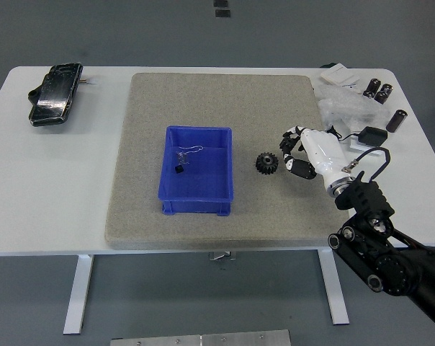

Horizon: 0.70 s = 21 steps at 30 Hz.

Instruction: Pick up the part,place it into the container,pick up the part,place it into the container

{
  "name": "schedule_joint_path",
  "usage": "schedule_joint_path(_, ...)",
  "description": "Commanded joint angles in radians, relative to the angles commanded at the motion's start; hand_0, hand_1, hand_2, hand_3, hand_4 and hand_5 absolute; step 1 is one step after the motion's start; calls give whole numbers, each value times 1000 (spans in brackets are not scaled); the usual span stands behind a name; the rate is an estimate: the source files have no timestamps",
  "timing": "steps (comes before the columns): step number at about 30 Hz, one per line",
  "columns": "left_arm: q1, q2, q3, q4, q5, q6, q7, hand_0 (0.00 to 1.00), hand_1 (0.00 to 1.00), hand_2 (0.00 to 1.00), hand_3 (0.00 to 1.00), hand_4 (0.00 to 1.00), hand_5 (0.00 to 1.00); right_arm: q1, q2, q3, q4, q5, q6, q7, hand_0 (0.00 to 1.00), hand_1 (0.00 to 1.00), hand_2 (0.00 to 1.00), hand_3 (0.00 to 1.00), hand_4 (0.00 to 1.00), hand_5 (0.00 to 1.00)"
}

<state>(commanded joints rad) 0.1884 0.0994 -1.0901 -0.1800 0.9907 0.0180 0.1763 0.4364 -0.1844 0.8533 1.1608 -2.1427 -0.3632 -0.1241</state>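
A black gear lies on the grey mat, just right of the blue container. Inside the container I see a small black part and a thin wire-like piece. My right hand, white with black finger joints, comes in from the lower right. It hovers right beside the gear, fingers curled loosely toward it and holding a second black gear. No fingertip touches the gear on the mat. My left arm is out of view.
A black device lies at the table's far left. At the far right sit clear plastic bags, a white card, small black cylinders and a black block.
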Motion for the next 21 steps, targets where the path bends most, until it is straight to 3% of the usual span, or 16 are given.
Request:
schedule_joint_path(5, -1, 1, -2, 0, 4, 0, 0, 643, 565, 565, 610, 688, 237, 25, 44, -73, 39, -20, -2, -5, 596, 507, 392, 481, 324, 2)
schedule_joint_path(10, -3, 2, -1, 0, 3, -1, 1, 643, 565, 565, 610, 688, 237, 61, 88, -143, 36, -30, 3, -5, 596, 507, 392, 481, 324, 2)
schedule_joint_path(11, -3, 2, -1, 0, 3, -1, 1, 643, 567, 565, 610, 688, 238, 71, 91, -156, 33, -25, 10, -9, 668, 646, 611, 624, 523, 71)
schedule_joint_path(16, -7, 4, -3, 0, 7, -1, 2, 643, 567, 565, 610, 688, 238, 113, 94, -216, 13, 3, 59, -25, 668, 646, 611, 624, 523, 71)
schedule_joint_path(17, -7, 4, -4, 0, 8, 0, 2, 643, 566, 565, 610, 688, 238, 118, 95, -223, 12, 6, 64, -27, 895, 845, 828, 746, 638, 388)
schedule_joint_path(21, -7, 4, -2, 0, 7, -1, 3, 643, 566, 565, 610, 688, 238, 127, 100, -236, 9, 16, 72, -35, 895, 845, 828, 746, 638, 388)
